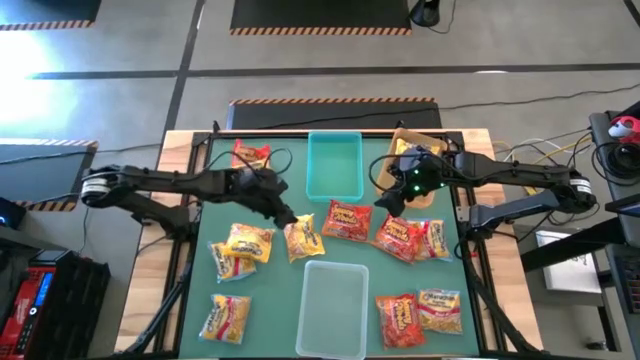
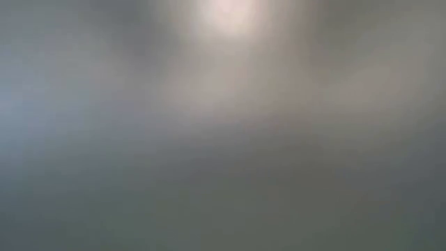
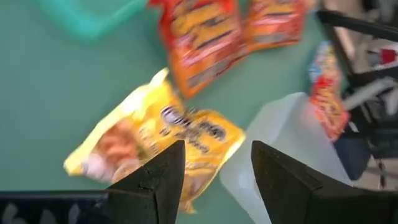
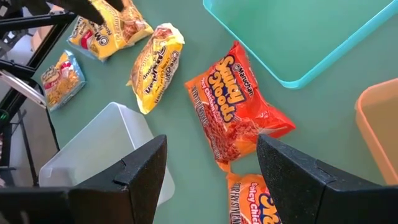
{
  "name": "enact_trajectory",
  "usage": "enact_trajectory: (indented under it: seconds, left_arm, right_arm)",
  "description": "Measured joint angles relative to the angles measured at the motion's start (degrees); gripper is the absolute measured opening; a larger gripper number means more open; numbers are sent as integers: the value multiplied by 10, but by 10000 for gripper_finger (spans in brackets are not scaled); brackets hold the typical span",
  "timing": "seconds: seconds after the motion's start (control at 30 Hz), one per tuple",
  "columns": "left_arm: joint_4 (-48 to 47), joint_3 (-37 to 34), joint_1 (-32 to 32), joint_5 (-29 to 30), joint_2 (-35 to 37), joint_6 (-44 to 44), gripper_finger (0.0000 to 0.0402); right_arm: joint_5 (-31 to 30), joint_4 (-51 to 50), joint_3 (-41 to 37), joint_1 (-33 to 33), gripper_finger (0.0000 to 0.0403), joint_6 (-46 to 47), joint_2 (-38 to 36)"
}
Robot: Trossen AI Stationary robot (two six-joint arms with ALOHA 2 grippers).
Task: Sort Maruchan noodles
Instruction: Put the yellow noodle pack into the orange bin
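Observation:
Several Maruchan noodle packets lie flat on the green table. My left gripper (image 1: 289,217) (image 3: 217,163) is open and hovers high near a yellow packet (image 1: 303,239) (image 3: 155,140) at the table's middle, with its fingers over the packet's end. My right gripper (image 1: 392,197) (image 4: 212,157) is open above an orange-red packet (image 1: 348,220) (image 4: 235,112), right of the teal bin (image 1: 335,165). More yellow packets (image 1: 248,243) lie to the left and orange-red ones (image 1: 412,239) to the right. The low view shows only grey blur.
A clear bin (image 1: 335,308) (image 4: 102,152) sits at the near middle and a tan bin (image 1: 412,140) at the far right, partly under the right arm. One red packet (image 1: 251,155) lies far left; others lie near left (image 1: 225,318) and near right (image 1: 420,314).

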State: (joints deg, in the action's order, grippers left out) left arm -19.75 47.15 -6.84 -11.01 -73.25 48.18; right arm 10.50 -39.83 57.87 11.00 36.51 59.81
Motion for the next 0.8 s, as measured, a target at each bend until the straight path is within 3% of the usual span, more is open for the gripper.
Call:
enact_trajectory:
  seconds: [0.23,0.6,0.8]
  left_arm:
    - [-11,-1,27,49,-44,4,168]
    - [-16,-19,114,110,-53,50,168]
    - [43,-59,123,125,-80,57,168]
  right_arm:
    - [-2,40,0,1,235,-1,0]
    - [0,52,0,1,235,2,0]
    - [-1,92,0,1,235,-3,10]
